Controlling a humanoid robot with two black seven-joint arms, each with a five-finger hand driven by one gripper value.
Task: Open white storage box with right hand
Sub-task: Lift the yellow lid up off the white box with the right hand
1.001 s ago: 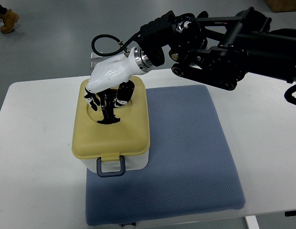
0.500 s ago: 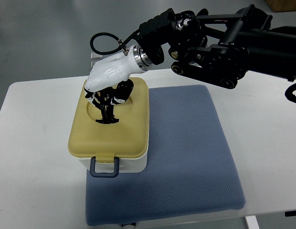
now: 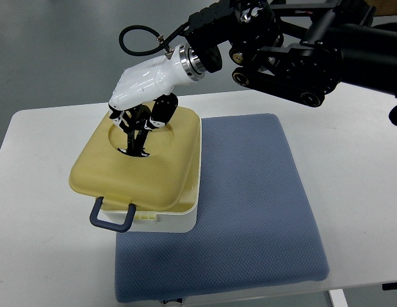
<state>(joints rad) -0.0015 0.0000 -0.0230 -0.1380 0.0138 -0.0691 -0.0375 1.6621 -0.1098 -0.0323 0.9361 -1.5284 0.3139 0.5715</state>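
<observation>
- Fingers of the white-shelled right hand curl around the handle in the recess of the cream-yellow plastic lid.
- Lid sits tilted, front edge raised off the white storage box.
- Box stands at the left edge of the blue-grey textured mat on the white table.

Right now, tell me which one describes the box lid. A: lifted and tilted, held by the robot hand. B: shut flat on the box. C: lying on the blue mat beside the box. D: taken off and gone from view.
A: the yellow lid sits tilted above the white box, with the right robot hand gripping its top recess.
</observation>
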